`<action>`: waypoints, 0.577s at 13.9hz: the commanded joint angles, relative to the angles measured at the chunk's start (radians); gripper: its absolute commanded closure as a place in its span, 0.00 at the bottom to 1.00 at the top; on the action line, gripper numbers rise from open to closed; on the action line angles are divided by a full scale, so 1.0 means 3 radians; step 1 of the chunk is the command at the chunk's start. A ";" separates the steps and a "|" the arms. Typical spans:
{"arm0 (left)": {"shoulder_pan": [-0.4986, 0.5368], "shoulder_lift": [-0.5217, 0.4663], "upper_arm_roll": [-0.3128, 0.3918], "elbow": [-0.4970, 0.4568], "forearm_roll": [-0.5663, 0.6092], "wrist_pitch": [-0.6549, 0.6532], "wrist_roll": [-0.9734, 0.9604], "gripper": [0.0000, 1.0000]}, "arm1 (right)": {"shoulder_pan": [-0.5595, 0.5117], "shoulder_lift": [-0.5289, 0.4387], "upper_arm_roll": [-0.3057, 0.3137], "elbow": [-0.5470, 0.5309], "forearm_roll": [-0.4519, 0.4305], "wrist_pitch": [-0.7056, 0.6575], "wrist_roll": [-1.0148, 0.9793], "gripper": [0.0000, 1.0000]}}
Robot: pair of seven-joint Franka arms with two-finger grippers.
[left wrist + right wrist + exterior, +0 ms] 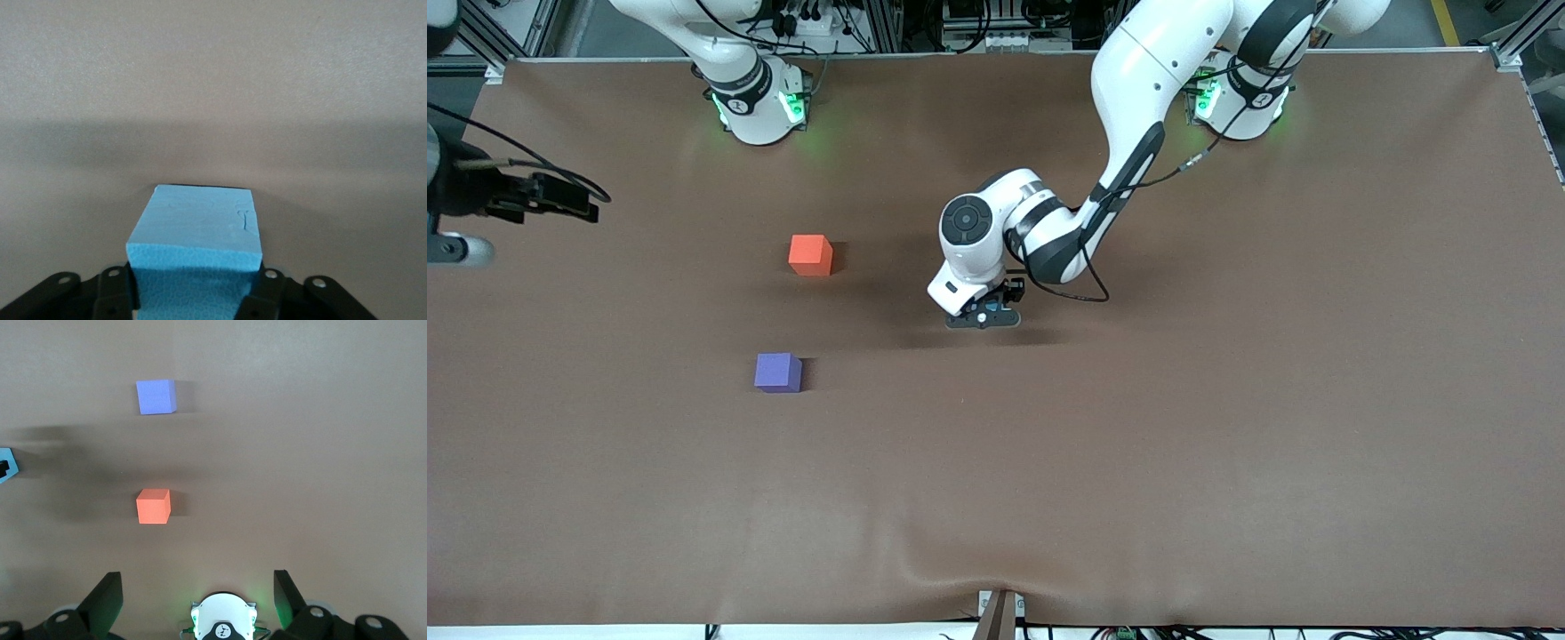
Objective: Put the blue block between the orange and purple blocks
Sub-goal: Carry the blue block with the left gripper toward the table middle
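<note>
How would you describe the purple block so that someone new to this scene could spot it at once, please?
Start at the brown table and look toward the right arm's end, where two cubes sit apart from each other. The purple block is the one nearer the front camera, the orange block farther. Its violet colour sets it apart.

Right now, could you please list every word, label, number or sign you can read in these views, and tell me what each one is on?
No readable text in any view.
Right arm's base: a small dark mark on its white collar, too small to read.
Blue block, orange block, purple block: plain faces, no markings.
Brown table cover: unmarked.
</note>
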 commanded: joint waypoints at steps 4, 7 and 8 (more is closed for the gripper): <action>-0.0041 -0.0336 0.0226 0.0078 0.0021 -0.0165 -0.0223 0.00 | 0.0023 0.0402 0.0049 0.0079 0.0073 -0.0009 -0.0020 0.00; 0.0107 -0.0775 0.0391 0.0053 0.0026 -0.0237 -0.0213 0.00 | 0.0263 0.0407 0.0054 -0.0145 0.0292 0.0108 0.0189 0.00; 0.0244 -0.0883 0.0391 0.0058 0.0026 -0.0359 -0.0183 0.00 | 0.0319 0.0392 0.0054 -0.0339 0.0506 0.0251 0.0398 0.00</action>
